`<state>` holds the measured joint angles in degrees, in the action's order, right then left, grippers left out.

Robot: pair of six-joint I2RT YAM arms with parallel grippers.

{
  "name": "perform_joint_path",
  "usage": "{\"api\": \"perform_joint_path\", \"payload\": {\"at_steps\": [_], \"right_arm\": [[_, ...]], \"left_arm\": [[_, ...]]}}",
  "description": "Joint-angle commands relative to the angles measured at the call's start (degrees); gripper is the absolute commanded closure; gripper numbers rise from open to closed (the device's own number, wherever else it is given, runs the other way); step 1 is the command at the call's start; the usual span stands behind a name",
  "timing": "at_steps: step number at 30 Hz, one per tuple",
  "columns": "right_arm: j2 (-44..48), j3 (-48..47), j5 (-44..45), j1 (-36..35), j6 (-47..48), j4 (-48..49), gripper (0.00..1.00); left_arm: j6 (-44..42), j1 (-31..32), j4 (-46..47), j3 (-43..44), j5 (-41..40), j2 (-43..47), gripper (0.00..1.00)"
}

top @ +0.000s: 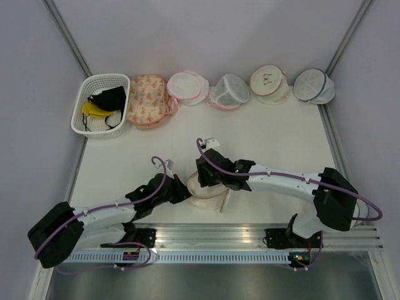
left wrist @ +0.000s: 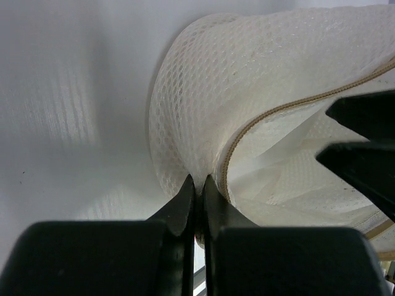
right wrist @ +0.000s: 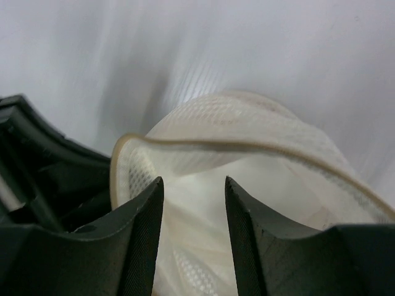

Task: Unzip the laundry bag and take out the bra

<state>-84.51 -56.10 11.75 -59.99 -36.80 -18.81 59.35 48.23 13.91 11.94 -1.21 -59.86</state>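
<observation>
**Two grippers, one unzipped laundry bag at the near-middle of the table.**
The left gripper pinches the bag's mesh wall tight, just beside the tan zip trim. The right gripper is part open, its fingers poised at the gaping mouth. Whether the pale fabric inside is the white bra I cannot tell. Five pouches line the far edge: one pink patterned pouch, two pink-trimmed pouches, one cream pouch with a glasses mark and one blue-trimmed pouch. One basket holds one black bra and one yellow bra.
</observation>
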Motion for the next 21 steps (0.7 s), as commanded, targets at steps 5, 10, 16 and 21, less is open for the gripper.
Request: {"api": "perform_joint_path", "payload": {"at_steps": [5, 10, 16, 21], "right_arm": [[-9.0, -5.3, 13.7, -0.1, -2.9, -7.6, 0.52], [-12.8, -3.1, 12.9, 0.0, -2.1, -6.1, 0.48], [-14.3, -0.6, 8.6, -0.1, -0.4, -1.9, 0.4], [-15.9, -0.3, 8.5, -0.1, -0.4, -1.5, 0.54]], "left_arm": [[0.1, -0.2, 1.6, 1.1, -0.5, 1.6, 0.98], [0.2, -0.2, 1.3, 0.9, -0.8, 1.9, 0.98], [0.2, -0.2, 1.1, 1.0, -0.9, 2.0, 0.98], [0.3, -0.2, 1.1, 1.0, -0.9, 1.8, 0.98]]}}
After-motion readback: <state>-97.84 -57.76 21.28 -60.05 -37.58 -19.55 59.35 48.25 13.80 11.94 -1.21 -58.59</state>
